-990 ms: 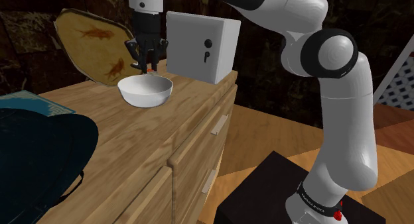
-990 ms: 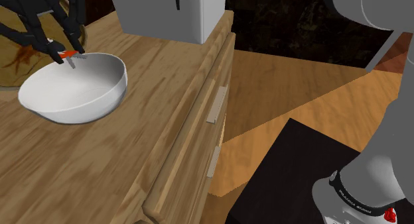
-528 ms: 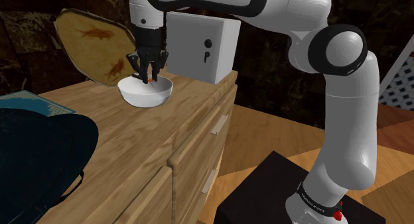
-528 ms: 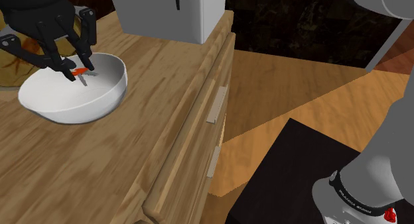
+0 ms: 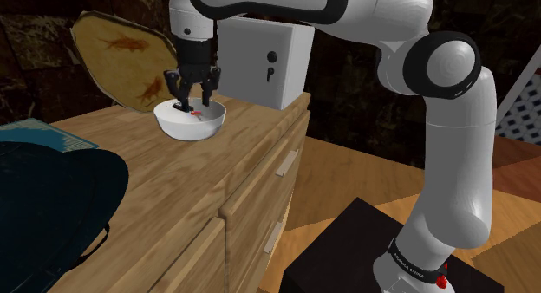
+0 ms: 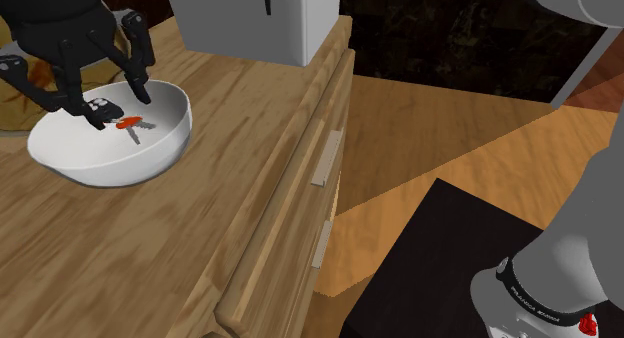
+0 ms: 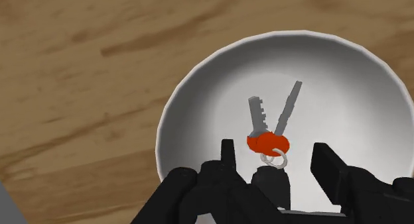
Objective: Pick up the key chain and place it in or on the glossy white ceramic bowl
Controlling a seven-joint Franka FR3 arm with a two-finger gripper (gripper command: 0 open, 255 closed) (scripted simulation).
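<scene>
Light wooden dresser top (image 5: 156, 187): glossy white round bowl (image 7: 345, 103) set on it; black two-finger gripper (image 7: 276, 152) held open above bowl, nothing clasped; red-tagged key chain (image 7: 269, 140), two grey keys, laid in bowl between fingertips, untouched, blades fanned away from gripper

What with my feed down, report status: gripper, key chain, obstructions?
Gripper open over white bowl. Key chain lies loose inside it. White box stands apart, no obstruction.
</scene>
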